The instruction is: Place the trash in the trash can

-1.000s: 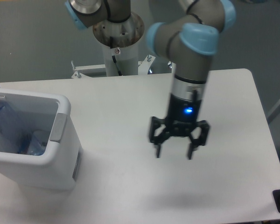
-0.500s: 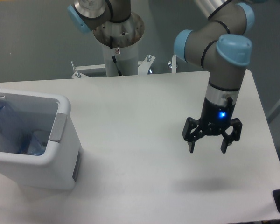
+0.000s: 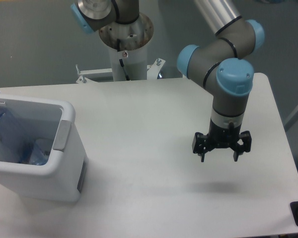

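Since the earlier frame the gripper [image 3: 221, 152] has swung farther from the white trash can [image 3: 64, 148] and come down, fingers spread and holding nothing. Blue-tinted plastic, apparently the crushed bottle [image 3: 37, 148], lies inside the can; the wrapper cannot be picked out, and I judge the task nearly or fully done.
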